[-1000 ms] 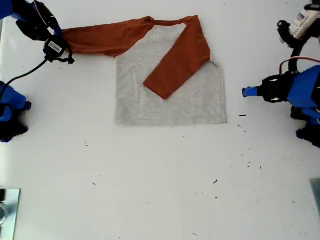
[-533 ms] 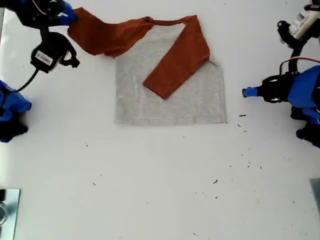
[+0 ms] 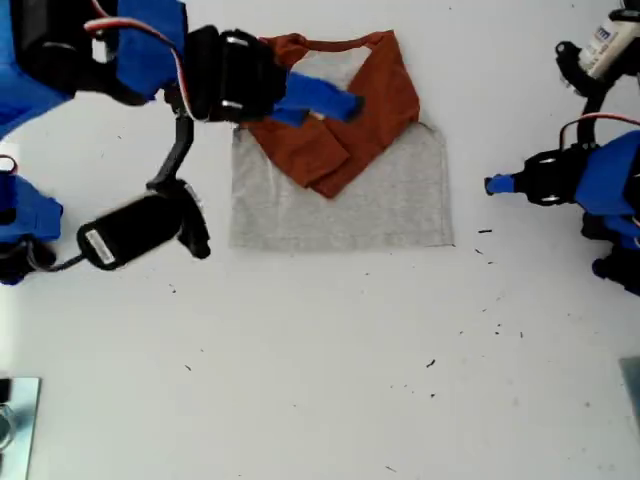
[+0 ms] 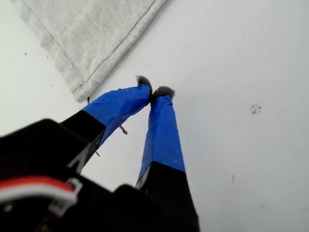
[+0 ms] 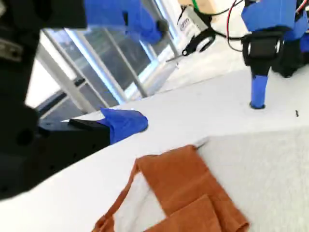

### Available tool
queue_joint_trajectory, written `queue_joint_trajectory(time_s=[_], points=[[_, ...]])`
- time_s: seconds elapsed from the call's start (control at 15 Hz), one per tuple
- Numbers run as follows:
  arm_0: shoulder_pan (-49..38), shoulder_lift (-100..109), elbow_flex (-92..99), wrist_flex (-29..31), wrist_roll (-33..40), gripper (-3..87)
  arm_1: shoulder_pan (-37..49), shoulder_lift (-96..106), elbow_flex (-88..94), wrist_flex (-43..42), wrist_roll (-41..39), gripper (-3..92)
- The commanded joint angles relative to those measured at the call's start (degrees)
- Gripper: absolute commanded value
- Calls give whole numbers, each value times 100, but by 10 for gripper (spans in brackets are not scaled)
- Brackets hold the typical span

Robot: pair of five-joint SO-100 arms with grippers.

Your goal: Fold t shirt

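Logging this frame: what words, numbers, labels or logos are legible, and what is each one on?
No text can be quoted with confidence.
White sticker on the black module hanging from the arm at the exterior view's left: dark marks, too small to read.
White label on the hardware at the exterior view's upper right: bluish print, blurred.
t shirt: no print or lettering showing.
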Motion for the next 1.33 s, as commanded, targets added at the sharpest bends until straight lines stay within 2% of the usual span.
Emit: queue_joint_trajectory(time_s=[0.0,0.07,0.13,0.2,0.33,0.47,0.6,0.67,0.73,0.8,0.87,0.93,1.0,1.13,1.27], points=[[-457,1986,2136,-413,-167,99,-18,88,290,44,44,34],[-624,2988,3674,-993,-158,60,-18,88,290,44,44,34],[-800,3647,4957,-1318,-246,29,-26,88,290,44,44,34],[-870,4025,6108,-1529,-527,15,-26,88,290,44,35,34],[-606,4667,8235,-2338,-1336,12,-18,88,299,44,26,34],[-431,5027,9431,-2707,-1767,-3,-18,88,299,44,62,34],[-220,4799,8868,-2355,-1837,-3,-158,26,149,-141,246,33],[-97,4307,7989,-1898,-1881,15,-334,-457,-448,-264,352,35],[70,3709,6952,-1433,-1846,206,-334,-1556,-1538,-132,352,138],[149,2874,5739,-721,-1863,291,-343,-2865,-2927,149,158,221],[308,2153,4614,-220,-1687,305,-448,-4043,-4245,554,70,322],[422,1740,3858,18,-1661,307,-563,-5010,-5353,932,35,347],[501,1556,3524,88,-1714,303,-686,-5695,-6073,1134,88,347],[536,1512,3814,0,-1837,300,-800,-6451,-6372,1125,246,329],[650,1230,4526,-527,-1934,299,-879,-6838,-5818,527,378,322]])
